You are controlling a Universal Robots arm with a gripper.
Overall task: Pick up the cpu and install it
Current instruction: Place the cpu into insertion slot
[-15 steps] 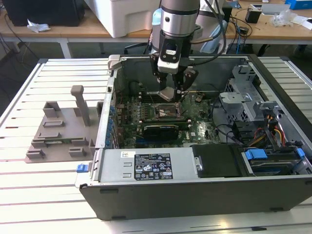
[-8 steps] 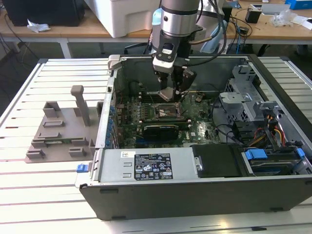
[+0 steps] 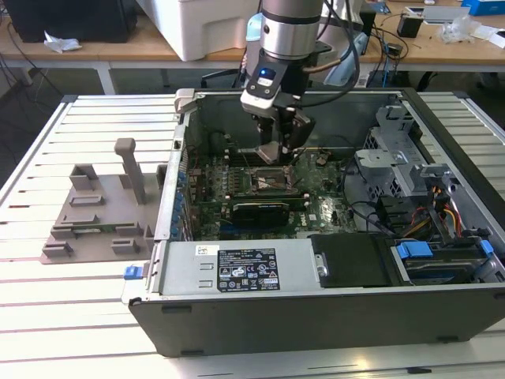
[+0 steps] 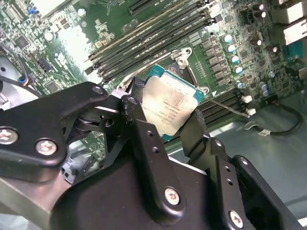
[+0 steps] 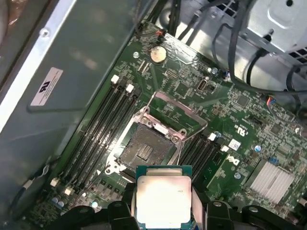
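a: one chip, where is it?
b: the cpu (image 5: 164,196) sits clamped flat between the black fingers of the gripper (image 4: 164,114), held above the open socket (image 5: 146,149) on the green motherboard (image 5: 242,143).

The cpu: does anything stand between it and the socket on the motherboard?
Nothing visible does. The pincer holds the cpu above the motherboard, and in the first wrist view the socket lies uncovered, with no cable or part across it.

arm (image 3: 290,28) — upright, wrist pointing down | gripper (image 3: 275,150) — clamped on opposite edges of cpu (image 5: 163,201)
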